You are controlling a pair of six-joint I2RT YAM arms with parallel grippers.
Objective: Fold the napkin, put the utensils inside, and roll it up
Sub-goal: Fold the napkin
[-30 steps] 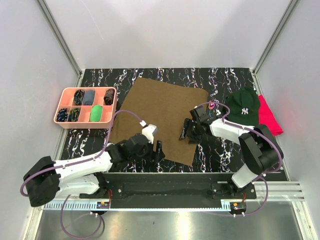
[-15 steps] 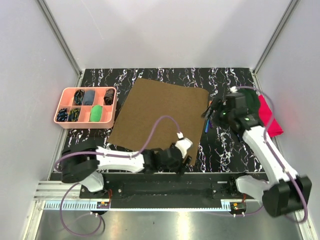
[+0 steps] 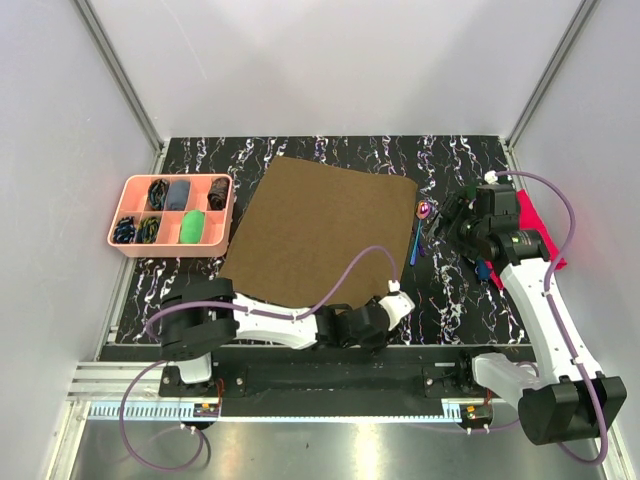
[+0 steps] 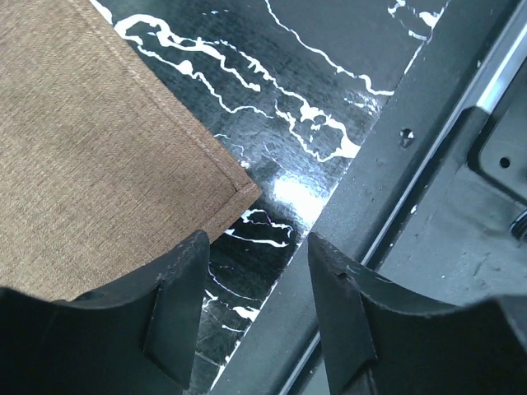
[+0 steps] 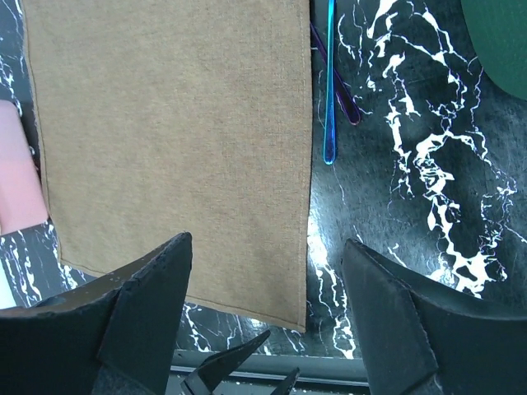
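My left gripper (image 4: 257,267), jaws apart and empty, hovers at the table (image 4: 329,74)'s near edge; the napkin (image 4: 99,156)'s near-right corner lies just beyond.

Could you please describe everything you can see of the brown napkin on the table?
The napkin is an olive-brown woven cloth with a stitched hem, lying flat and unfolded on the black marbled table, turned slightly askew. The utensils lie just off its right edge. Its near right corner sits ahead of the open left end effector, which grips nothing.
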